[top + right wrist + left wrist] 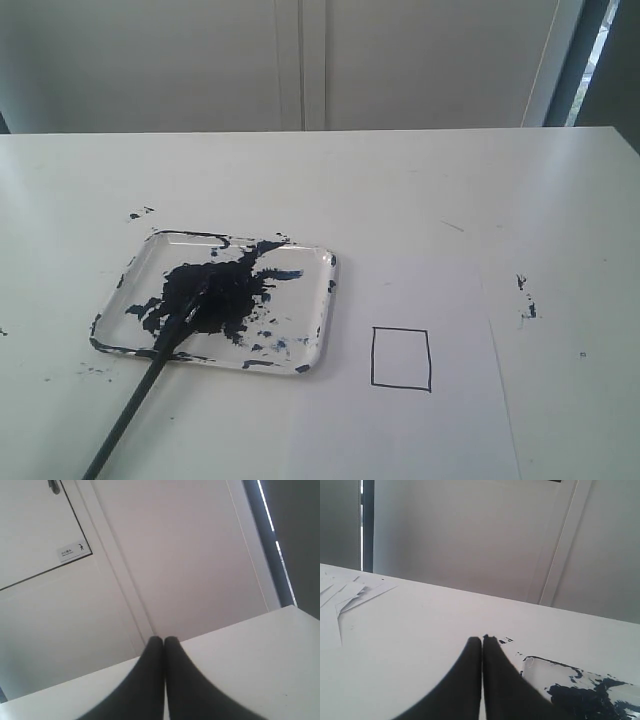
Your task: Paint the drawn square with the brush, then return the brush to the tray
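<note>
Lying with its dark tip in the blue-black paint blotch [210, 290], the brush [150, 375] slants out over the rim of the clear tray [325, 300], while the drawn square [401, 358] sits just right of the tray on a white sheet [430, 425], its inside plain white. Both the left gripper [482, 639] and the right gripper [164, 639] have their black fingers pressed together with nothing between them. A small sign [74, 552] on the wall in the right wrist view bears writing too small to read.
</note>
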`<action>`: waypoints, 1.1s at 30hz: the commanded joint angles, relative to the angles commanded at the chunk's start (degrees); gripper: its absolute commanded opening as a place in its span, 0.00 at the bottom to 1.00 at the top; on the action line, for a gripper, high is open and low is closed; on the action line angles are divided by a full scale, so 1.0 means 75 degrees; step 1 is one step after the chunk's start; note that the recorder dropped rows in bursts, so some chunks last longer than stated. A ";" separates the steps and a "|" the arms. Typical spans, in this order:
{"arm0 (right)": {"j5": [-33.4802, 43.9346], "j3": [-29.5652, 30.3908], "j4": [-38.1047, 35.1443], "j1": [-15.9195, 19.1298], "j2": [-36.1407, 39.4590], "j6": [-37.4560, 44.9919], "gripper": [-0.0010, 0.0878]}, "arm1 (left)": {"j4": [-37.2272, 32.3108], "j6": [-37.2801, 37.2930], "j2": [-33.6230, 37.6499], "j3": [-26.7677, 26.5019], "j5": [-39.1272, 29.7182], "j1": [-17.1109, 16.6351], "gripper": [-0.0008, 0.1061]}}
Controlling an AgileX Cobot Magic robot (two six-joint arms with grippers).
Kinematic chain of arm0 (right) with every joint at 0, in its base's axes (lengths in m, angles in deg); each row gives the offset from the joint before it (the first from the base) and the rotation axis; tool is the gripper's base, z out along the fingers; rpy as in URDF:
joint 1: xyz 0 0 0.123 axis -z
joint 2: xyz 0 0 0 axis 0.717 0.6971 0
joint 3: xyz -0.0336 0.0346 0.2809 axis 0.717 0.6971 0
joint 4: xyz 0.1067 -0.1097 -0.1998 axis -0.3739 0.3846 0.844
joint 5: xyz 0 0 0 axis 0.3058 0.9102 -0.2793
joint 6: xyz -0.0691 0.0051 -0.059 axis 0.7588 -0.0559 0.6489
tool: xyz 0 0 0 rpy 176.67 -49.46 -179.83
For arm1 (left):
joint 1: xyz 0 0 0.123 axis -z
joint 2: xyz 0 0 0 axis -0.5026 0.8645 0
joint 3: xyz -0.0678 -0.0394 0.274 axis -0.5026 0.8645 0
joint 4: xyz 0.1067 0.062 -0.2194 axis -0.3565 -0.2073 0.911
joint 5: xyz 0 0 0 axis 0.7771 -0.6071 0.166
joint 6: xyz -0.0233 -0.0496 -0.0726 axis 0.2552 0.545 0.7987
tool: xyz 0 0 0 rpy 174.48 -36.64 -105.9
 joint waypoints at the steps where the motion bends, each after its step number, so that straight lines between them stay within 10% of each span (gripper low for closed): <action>1: 0.0073 -0.0077 0.0000 0.0000 0.0000 0.0000 0.01 | 0.0000 0.0000 0.0000 -0.0098 0.0000 0.0000 0.08; 23: 0.1358 -0.2358 0.0000 -0.0567 0.1209 -0.0422 0.01 | 0.0094 0.0190 0.1145 -0.2468 -0.2467 0.0000 0.08; 33: 0.2731 -0.3338 -0.0037 -0.1539 0.2641 0.0674 0.01 | 0.3164 -0.3763 0.2084 -0.2981 -0.4171 0.0000 0.08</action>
